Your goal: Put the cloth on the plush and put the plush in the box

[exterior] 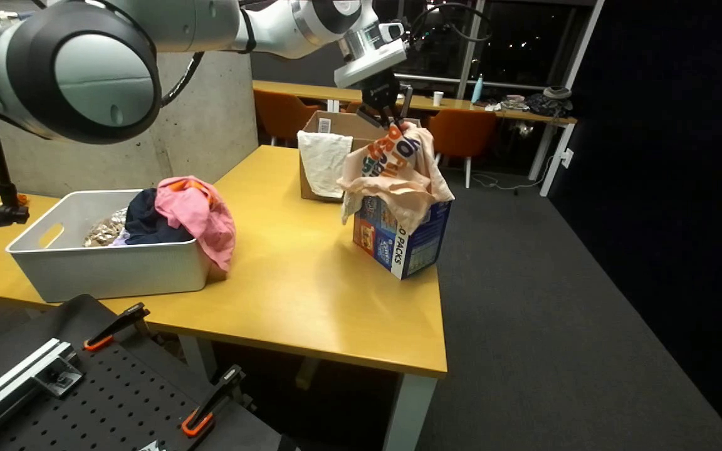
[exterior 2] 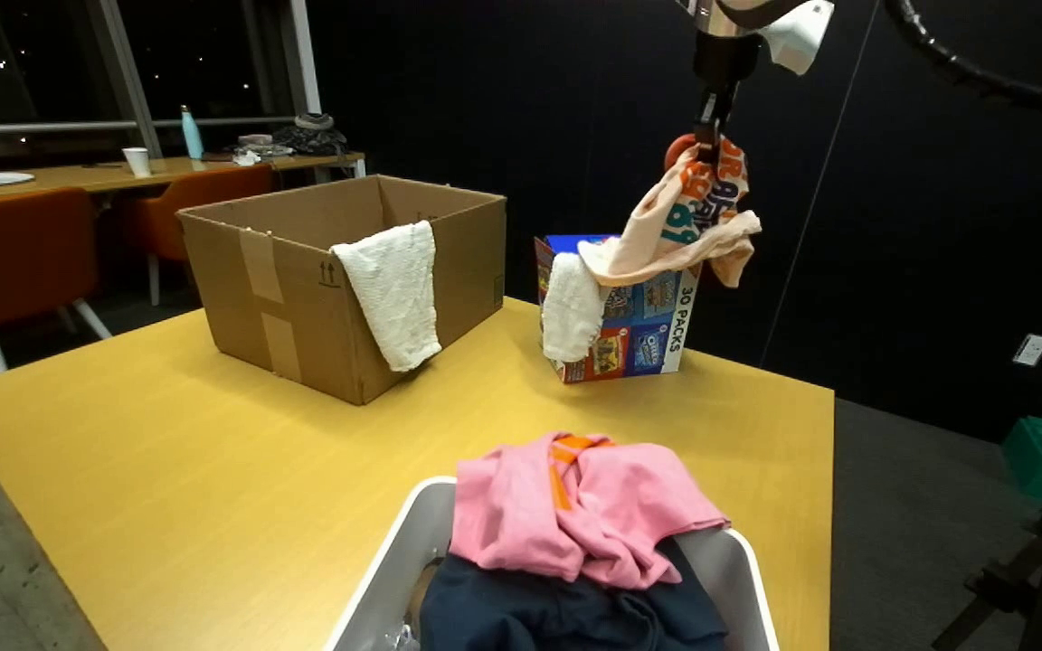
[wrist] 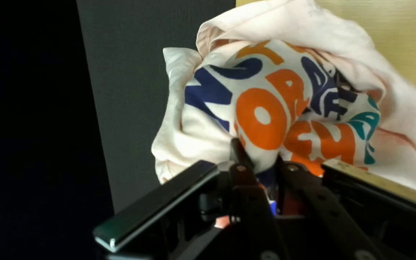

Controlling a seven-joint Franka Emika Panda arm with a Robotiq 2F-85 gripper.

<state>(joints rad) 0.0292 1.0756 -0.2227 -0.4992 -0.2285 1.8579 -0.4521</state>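
The pale beige-pink cloth (exterior: 420, 166) with coloured lettering hangs bunched from my gripper (exterior: 393, 122), which also shows in an exterior view (exterior 2: 707, 149). In the wrist view (wrist: 261, 159) the fingers pinch a fold of the cloth (wrist: 208, 133). A small round red-orange patch beside the fingertips looks like the plush (exterior 2: 677, 150); the rest of it is hidden behind cloth and fingers. The blue-and-white box (exterior: 423, 244) stands upright near the table edge, also in an exterior view (exterior 2: 643, 348). The cloth hangs at its top; whether it touches the rim I cannot tell.
A white rag (exterior 2: 573, 312) hangs over the box's side. A brown carton (exterior 2: 259, 298) with another white rag (exterior 2: 394, 294) stands beside it. A grey tub (exterior: 123, 272) holds dark clothing and a pink cloth (exterior: 201, 219). The table edge (exterior: 441, 313) is close to the box.
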